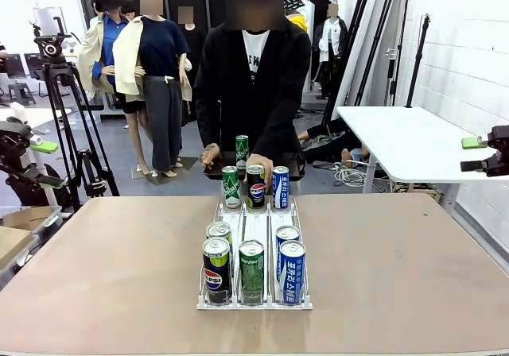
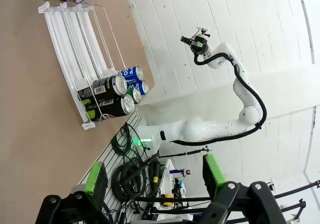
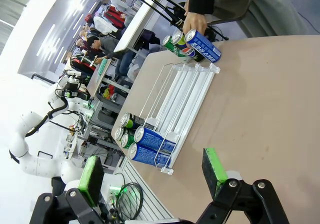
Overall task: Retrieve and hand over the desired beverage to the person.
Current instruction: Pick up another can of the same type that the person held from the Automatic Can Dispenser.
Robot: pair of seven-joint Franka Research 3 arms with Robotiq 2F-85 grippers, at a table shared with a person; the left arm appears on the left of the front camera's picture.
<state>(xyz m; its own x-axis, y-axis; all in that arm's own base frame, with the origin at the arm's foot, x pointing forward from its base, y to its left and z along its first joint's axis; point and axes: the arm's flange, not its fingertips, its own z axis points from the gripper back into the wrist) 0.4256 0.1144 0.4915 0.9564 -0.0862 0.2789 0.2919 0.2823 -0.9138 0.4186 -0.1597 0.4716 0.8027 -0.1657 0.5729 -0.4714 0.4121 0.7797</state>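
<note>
Across the table, front view, the person's hand (image 1: 258, 164) is resting at the far Pepsi can (image 1: 256, 186) just beyond the rack (image 1: 256, 222), so I'm judging Pepsi's wanted and should be coming straight down on the near Pepsi can (image 1: 215, 270), clear of its neighbours. Left wrist view: my left claw (image 2: 154, 176) is hanging wide apart, gripping nothing. Right wrist view: my right claw (image 3: 152, 171) is doing likewise, well short of the cans.
</note>
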